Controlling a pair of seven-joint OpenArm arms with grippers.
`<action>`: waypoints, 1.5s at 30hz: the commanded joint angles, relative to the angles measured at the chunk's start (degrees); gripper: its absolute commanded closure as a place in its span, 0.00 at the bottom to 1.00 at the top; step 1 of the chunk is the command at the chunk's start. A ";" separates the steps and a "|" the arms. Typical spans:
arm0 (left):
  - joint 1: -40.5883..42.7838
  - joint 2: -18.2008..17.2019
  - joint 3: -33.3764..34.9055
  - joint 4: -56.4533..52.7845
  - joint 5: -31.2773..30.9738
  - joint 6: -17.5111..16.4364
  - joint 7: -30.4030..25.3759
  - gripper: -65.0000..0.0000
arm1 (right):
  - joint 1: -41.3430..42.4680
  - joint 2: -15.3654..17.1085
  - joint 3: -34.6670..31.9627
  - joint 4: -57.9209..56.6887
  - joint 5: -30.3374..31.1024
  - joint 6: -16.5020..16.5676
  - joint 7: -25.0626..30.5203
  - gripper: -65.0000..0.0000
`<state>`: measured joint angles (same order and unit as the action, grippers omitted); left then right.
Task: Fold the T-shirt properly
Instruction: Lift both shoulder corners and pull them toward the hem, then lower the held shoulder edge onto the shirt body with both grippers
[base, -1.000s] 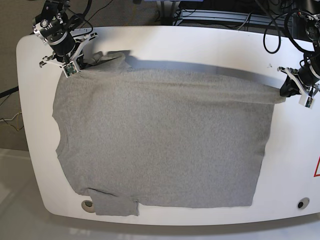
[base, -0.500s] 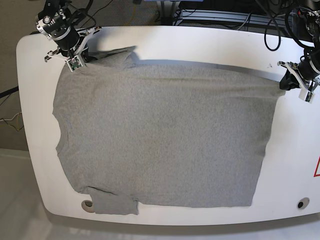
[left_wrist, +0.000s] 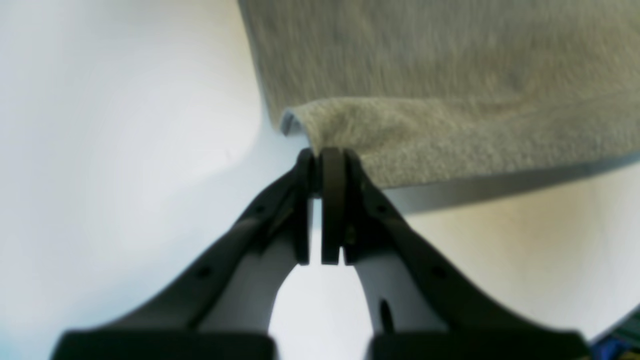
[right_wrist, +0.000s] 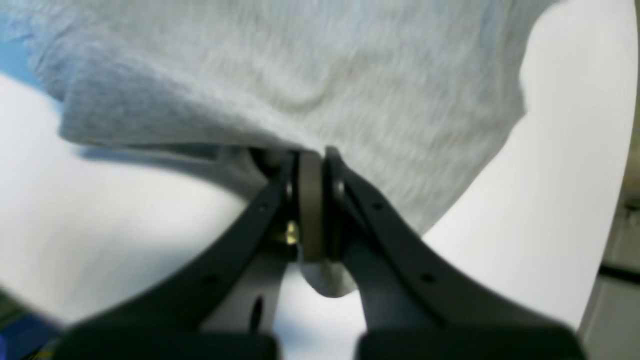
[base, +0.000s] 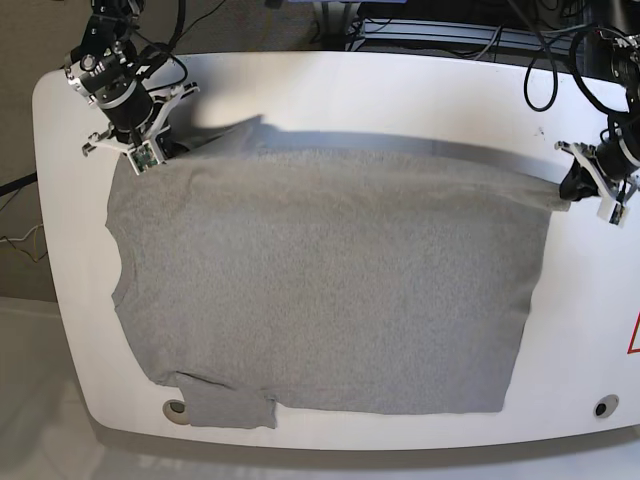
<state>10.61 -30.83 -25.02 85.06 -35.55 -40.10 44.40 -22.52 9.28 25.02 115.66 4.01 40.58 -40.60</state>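
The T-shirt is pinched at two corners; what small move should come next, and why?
Probably carry both corners toward the near hem: the left gripper and right gripper are shut on the far edge of the T-shirt, which is already held up off the table, while the near part lies flat.

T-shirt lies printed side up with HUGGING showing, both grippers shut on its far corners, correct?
No lettering shows: the base view has the T-shirt plain side up. The left gripper and right gripper are shut on its far corners.

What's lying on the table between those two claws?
Only the T-shirt itself: in the base view its grey cloth runs unbroken from the right gripper to the left gripper, each shut on a corner. Nothing rests on it.
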 joint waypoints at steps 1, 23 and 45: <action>-3.13 -1.30 -0.10 0.15 0.06 0.10 -1.51 1.00 | 3.33 1.24 0.14 -0.80 -0.01 -0.58 1.53 1.00; -16.24 1.13 2.57 -12.16 5.83 0.10 -4.60 1.00 | 21.23 2.29 -2.19 -18.06 0.61 -0.58 1.61 1.00; -23.37 2.51 6.90 -17.22 12.35 0.50 -6.48 1.00 | 30.19 2.61 -3.98 -26.04 -1.50 -0.58 1.81 1.00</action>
<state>-11.33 -27.05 -17.89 67.48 -22.98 -39.90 39.35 5.91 11.11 20.80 89.32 2.76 40.34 -40.23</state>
